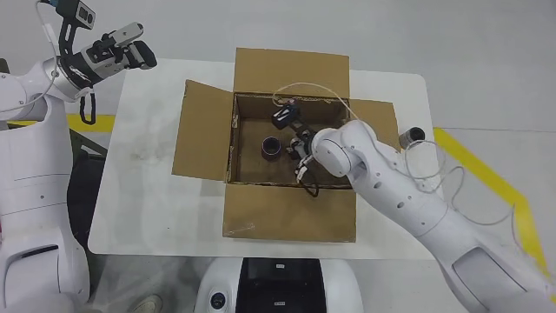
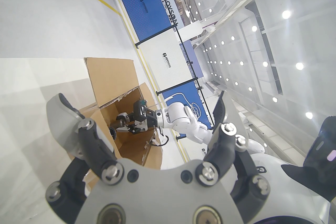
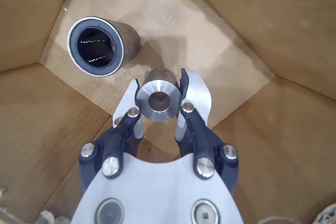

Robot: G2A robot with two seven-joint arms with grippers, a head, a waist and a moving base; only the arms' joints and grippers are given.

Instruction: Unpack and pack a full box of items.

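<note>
**Right wrist view: steel sleeve gripped inside the box**

Down inside the open cardboard box (image 3: 262, 12), the right gripper (image 3: 158, 93) is clamped on a short steel sleeve (image 3: 158, 103), with one finger pressed to each side and the bored end facing the camera. Just beside it, though not touching, a larger dark bearing (image 3: 95, 46) stands upright on the box floor (you can see rows of small balls down its bore). From the top view the same arm leans in over the box's right side, its gripper low in the box next to the bearing. Whether the sleeve rests on the cardboard or hangs just off it, I can't make out.

Out on the white table (image 1: 139, 191), by the box's right flap, another dark cylinder (image 1: 414, 136) sits on its own. The left gripper (image 1: 136, 54) is held up past the table's far left corner, well apart from the box. Its fingers (image 2: 65, 107) are spread wide with nothing between them.
</note>
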